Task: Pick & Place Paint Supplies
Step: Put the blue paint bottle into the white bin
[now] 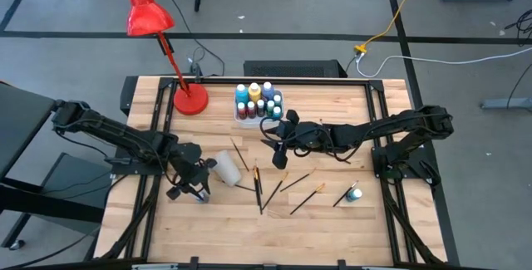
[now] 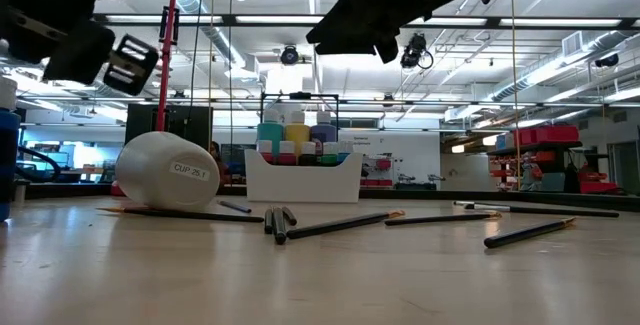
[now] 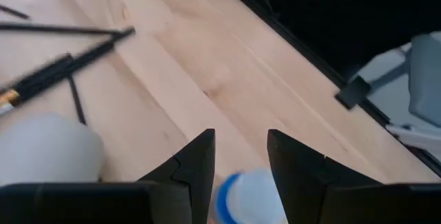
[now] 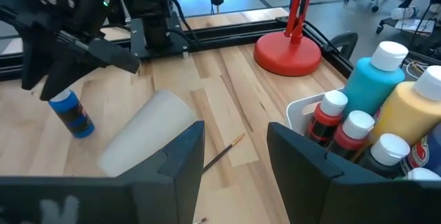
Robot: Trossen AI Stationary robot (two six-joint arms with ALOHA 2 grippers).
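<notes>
Wooden slats make up the worktop (image 1: 316, 220), framed by dark rails, with a red desk lamp (image 1: 150, 17) at its far edge. The left end effector (image 1: 189, 189) is held just above a blue paint bottle (image 4: 72, 114), its fingers parted either side of the cap; whether the bottle is gripped cannot be told. A tipped white cup (image 1: 226, 169) lies just beside it. The right end effector (image 1: 280, 137) hovers open and empty just in front of the white tray (image 1: 249, 119).

Judged from this, the task is partly done: roughly nine bottles are seen standing in the tray, though the exact count is uncertain. Left outside it are two bottles, the blue one and a white-capped teal bottle (image 1: 354, 193) well away from the right end effector, plus about seven paintbrushes (image 1: 274, 189) scattered between the two end effectors.
</notes>
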